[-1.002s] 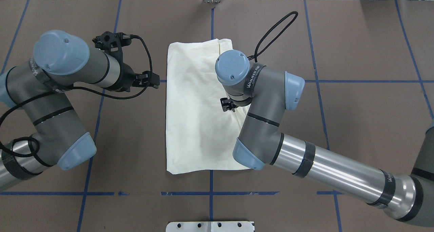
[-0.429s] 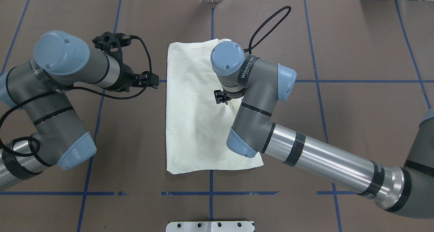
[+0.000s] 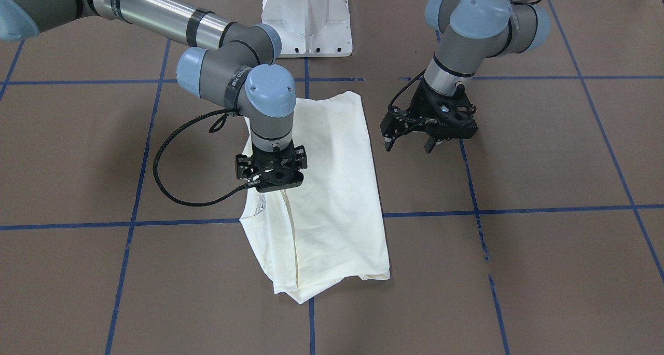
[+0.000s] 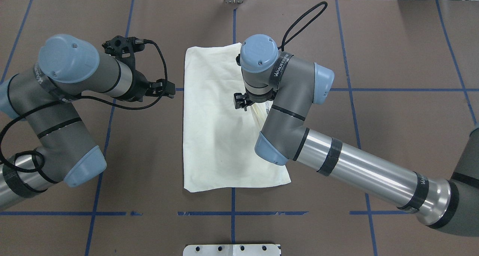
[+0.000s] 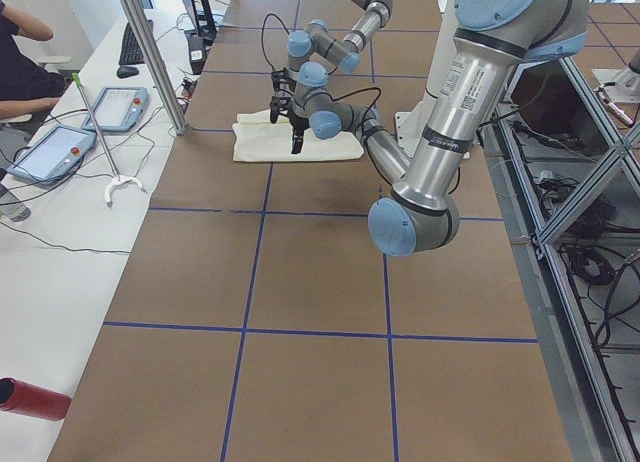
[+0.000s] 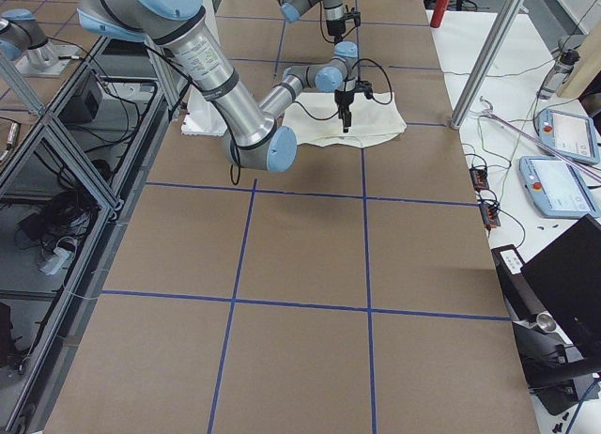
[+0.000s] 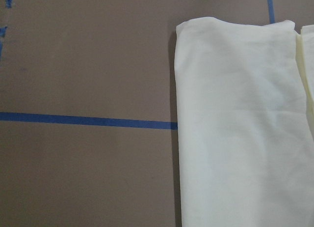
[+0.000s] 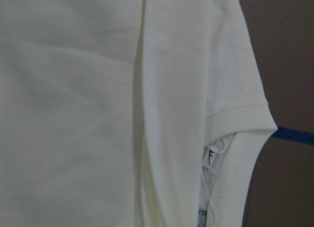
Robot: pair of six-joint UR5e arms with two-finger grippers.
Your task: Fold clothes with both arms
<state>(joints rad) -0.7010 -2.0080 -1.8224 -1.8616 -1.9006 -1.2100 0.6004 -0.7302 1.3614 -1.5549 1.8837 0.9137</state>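
Cream T-shirt (image 4: 213,136) lies folded lengthwise on the brown tabletop (image 4: 393,61). Right hand (image 3: 268,179) hovers open over its right side. Left hand (image 3: 410,146) hangs beside the left edge, fingers apart, off the cloth.

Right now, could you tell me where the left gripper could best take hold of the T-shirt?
Probably the T-shirt's long folded edge on the robot's left, approached low from that side: it lies straight and flat beside the open left gripper, clear of the right gripper hovering over the opposite side.
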